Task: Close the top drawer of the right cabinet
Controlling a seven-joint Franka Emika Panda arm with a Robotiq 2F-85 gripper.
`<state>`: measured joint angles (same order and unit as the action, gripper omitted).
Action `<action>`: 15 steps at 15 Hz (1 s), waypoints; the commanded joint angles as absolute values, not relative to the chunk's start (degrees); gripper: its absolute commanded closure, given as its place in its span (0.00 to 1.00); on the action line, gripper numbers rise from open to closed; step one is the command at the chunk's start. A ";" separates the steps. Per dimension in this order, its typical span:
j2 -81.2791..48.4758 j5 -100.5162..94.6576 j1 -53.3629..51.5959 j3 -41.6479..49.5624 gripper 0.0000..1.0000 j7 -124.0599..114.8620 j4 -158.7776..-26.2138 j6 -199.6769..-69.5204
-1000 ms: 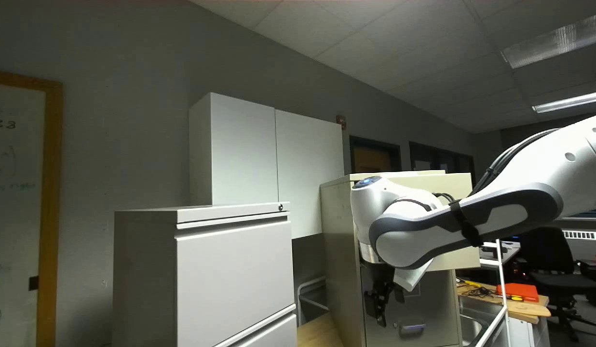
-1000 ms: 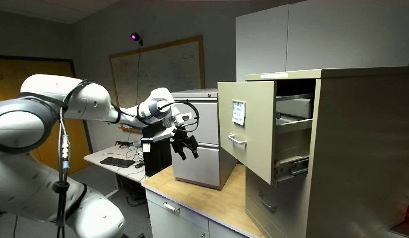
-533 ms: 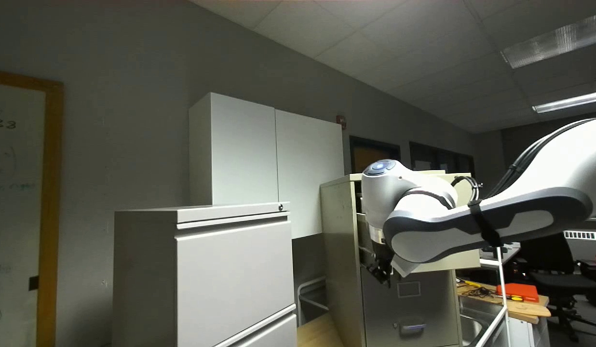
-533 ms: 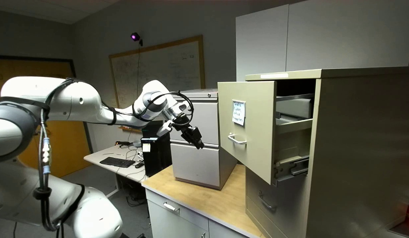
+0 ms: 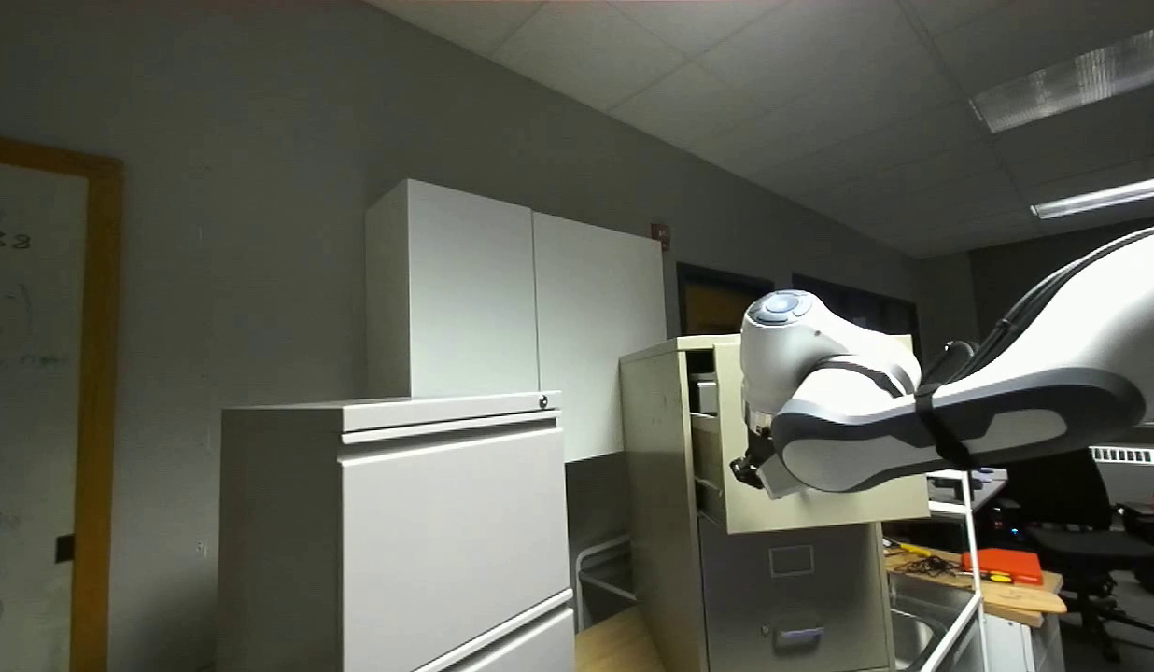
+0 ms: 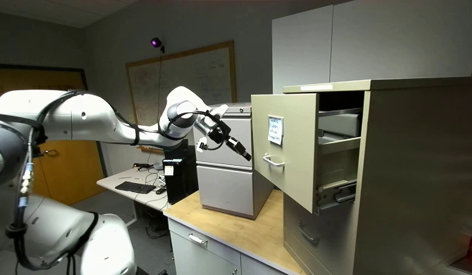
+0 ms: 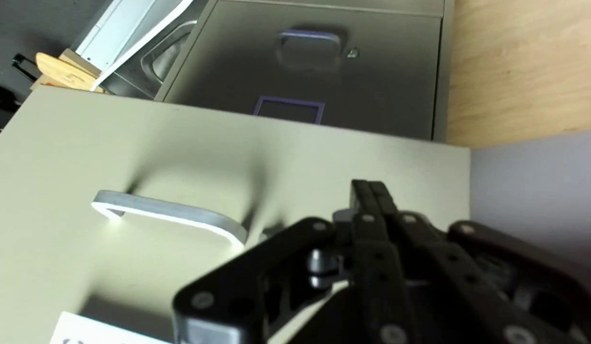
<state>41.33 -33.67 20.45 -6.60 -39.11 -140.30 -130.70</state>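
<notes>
The top drawer (image 6: pixel 297 126) of the right cabinet (image 6: pixel 415 172) is pulled far out; its beige front bears a paper label (image 6: pixel 275 130) and a silver handle (image 6: pixel 273 160). My gripper (image 6: pixel 246 155) hangs in front of the drawer face, left of the handle in that exterior view. In the wrist view, the fingertips of my gripper (image 7: pixel 370 191) are pressed together with nothing between them, pointing at the drawer front (image 7: pixel 305 162) to the right of its handle (image 7: pixel 169 210). Whether they touch the metal cannot be told. In an exterior view, the arm covers much of the drawer front (image 5: pixel 848 513).
A pale grey cabinet (image 6: pixel 226 191) stands beside the beige one on the wooden counter (image 6: pixel 224 225). Below the open drawer is a shut lower drawer (image 5: pixel 796 579) with its own handle. White cupboards (image 5: pixel 540 317) hang on the wall behind.
My gripper has risen and moved toward the drawer front while its fingers came together from a spread stance. The drawer has stayed pulled out in the same place.
</notes>
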 commanded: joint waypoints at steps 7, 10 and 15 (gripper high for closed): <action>39.46 -53.94 31.31 -12.86 1.00 -70.21 -138.06 -147.74; 36.91 -62.55 29.53 -12.97 1.00 -77.81 -136.73 -145.76; 29.88 -76.28 24.12 -9.45 1.00 -85.97 -132.93 -140.65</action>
